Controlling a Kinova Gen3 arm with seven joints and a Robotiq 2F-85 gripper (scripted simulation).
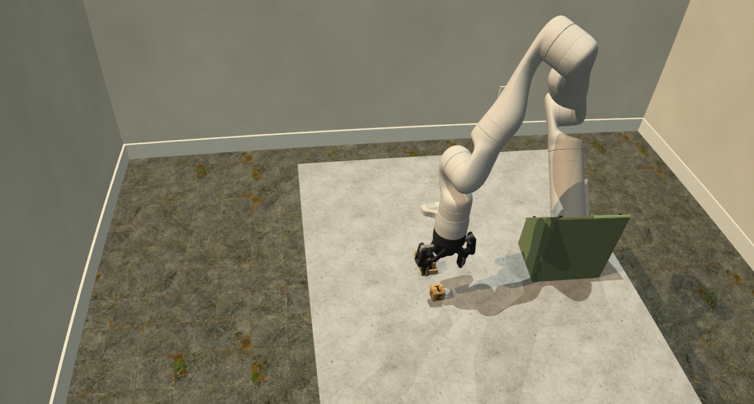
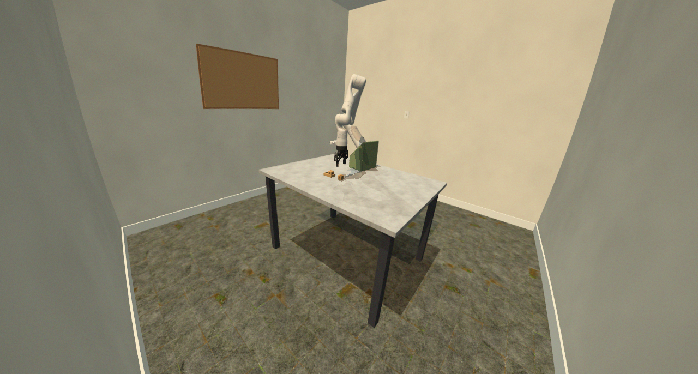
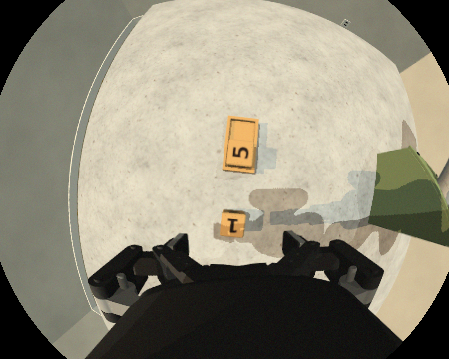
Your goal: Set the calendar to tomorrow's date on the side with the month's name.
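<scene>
Tool point(image 3: 234, 258) fully open, holding nothing. Loose cube point(image 3: 232, 223) on the table point(image 3: 185, 74), outside the tray point(image 3: 242, 124), sits at frame centre just above the tool. Tray with the other cube point(image 3: 240, 154) lies farther up.

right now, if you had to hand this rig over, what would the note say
Gripper: open, holding nothing, hovering above the table close to the calendar parts.
Tray: flat on the table, with one cube in it, 5 on its top face; the slot beside it is bare.
Second cube: loose on the table outside the tray, 1 on top, just ahead of the fingers.
Done: one cube is out of the tray.
Left: pick up the loose cube, turn it so the right digit faces the month side upright, seat it beside the other, check that one's digit too, let go. The month side is not readable from here.
</scene>
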